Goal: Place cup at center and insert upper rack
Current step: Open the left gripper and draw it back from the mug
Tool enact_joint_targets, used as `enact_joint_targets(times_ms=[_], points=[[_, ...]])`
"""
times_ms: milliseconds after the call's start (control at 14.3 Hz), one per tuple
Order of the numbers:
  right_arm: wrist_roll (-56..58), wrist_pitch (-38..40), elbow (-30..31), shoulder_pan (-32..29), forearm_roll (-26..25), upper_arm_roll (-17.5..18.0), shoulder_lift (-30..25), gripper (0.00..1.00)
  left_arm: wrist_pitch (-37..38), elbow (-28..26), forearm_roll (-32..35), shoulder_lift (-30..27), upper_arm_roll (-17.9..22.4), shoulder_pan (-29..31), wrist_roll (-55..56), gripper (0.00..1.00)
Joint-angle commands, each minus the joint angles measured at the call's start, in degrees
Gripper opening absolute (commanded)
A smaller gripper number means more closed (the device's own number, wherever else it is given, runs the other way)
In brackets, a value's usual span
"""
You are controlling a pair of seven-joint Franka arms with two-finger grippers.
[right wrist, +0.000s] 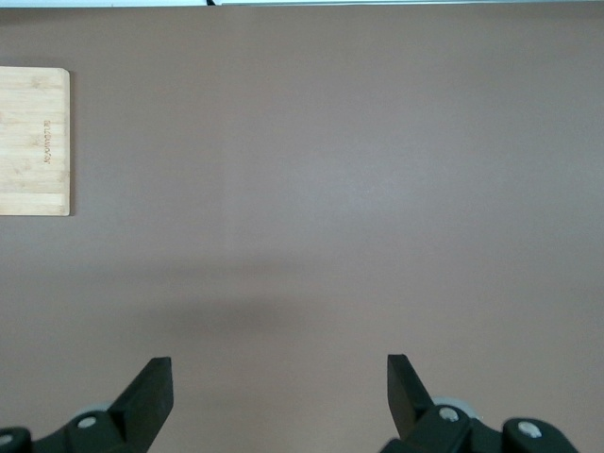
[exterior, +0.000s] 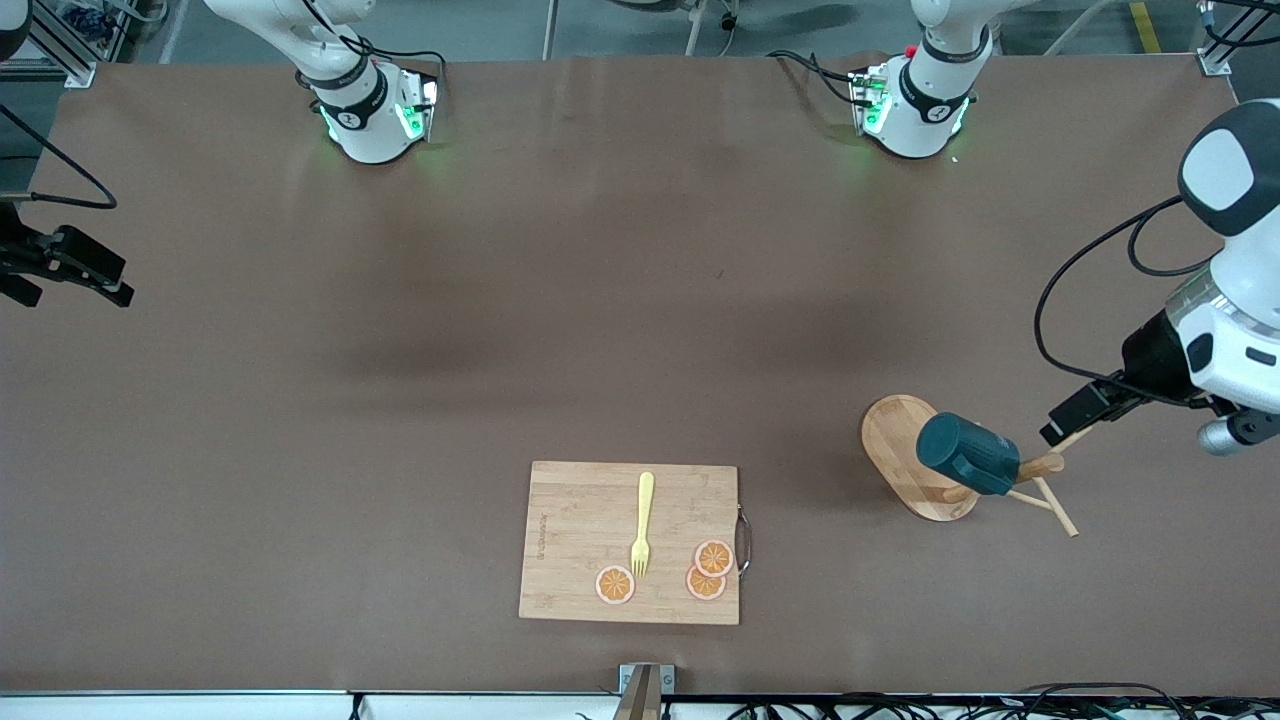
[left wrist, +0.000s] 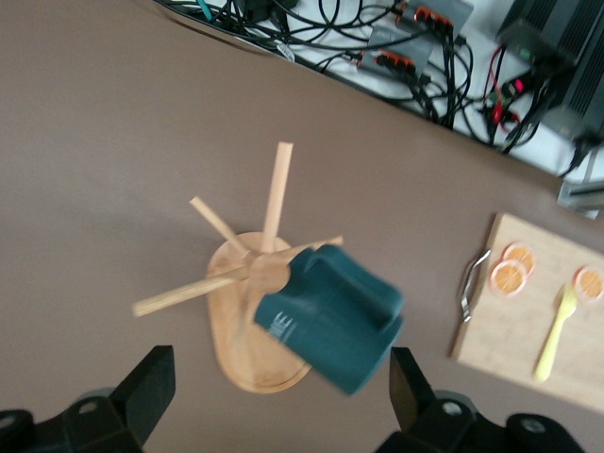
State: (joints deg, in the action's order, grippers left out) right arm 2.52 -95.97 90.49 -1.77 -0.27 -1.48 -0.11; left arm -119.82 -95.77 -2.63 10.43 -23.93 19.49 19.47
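Note:
The dark teal cup [exterior: 968, 453] hangs tilted on the upper rack [exterior: 895, 430], a light wooden mug tree with an oval base and thin pegs, standing toward the left arm's end of the table. My left gripper [exterior: 1060, 425] hovers beside the tree's pegs, open and holding nothing. In the left wrist view the cup [left wrist: 330, 316] and the rack's base [left wrist: 236, 349] lie below the gripper [left wrist: 280, 396], whose fingers [left wrist: 151, 387] stand wide apart. My right gripper [exterior: 80, 290] waits at the right arm's end of the table, and the right wrist view shows it [right wrist: 280, 387] open over bare tabletop.
A bamboo cutting board [exterior: 580, 540] lies near the front camera's edge, at mid-table. On it are a yellow fork [exterior: 643, 523] and three orange slices [exterior: 708, 570]. Cables [left wrist: 396, 47] lie off the table's edge.

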Motion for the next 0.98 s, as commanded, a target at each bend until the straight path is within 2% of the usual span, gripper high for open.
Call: enact_joint_targets(times_ms=[0,140,698,838,908], points=[[-0.3,-0.1,0.1,0.0,-1.0,0.1,-0.3,1.00,5.7,-1.9,0.8,-4.9,0.3,2.6,-10.8,1.00],[-0.3,0.1,0.1,0.0,-1.0,0.1,-0.3,1.00,8.5,-1.7,0.8,-7.3,0.2,3.9,-16.6,1.00],[-0.6,0.1,0.0,0.1,-1.0,0.1,-0.3,1.00,15.5,-0.3,0.3,-13.8,0.9,4.0,-22.1,1.00],[-0.5,-0.1,-0.1,0.2,-0.4,0.1,-0.3,1.00,15.8,0.1,0.1,-13.8,3.7,0.8,-22.1,1.00],[-0.5,-0.1,-0.1,0.2,-0.3,0.1,-0.3,1.00,15.8,0.1,0.2,-13.8,7.7,-3.3,-22.1,1.00]])
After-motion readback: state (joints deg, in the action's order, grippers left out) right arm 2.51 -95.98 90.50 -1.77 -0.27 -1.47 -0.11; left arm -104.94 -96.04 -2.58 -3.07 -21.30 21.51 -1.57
